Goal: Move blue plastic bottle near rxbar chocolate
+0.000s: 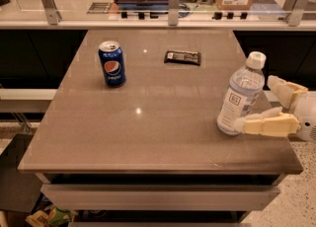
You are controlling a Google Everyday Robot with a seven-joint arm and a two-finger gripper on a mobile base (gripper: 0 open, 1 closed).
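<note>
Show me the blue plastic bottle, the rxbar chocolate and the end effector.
blue plastic bottle [236, 101], camera view, label.
rxbar chocolate [182, 57], camera view, wrapper middle.
end effector [255, 103], camera view, between fingertips, beside bottle.

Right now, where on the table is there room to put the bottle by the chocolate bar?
Bare table between the Pepsi can and the rxbar chocolate, and across the front left. Crowded only at the right edge, where the open gripper flanks the blue plastic bottle.

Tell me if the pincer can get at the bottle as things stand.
Probably yes: the open pincer sits at the table edge right beside the bottle, with nothing between them; the can and bar lie far off.
</note>
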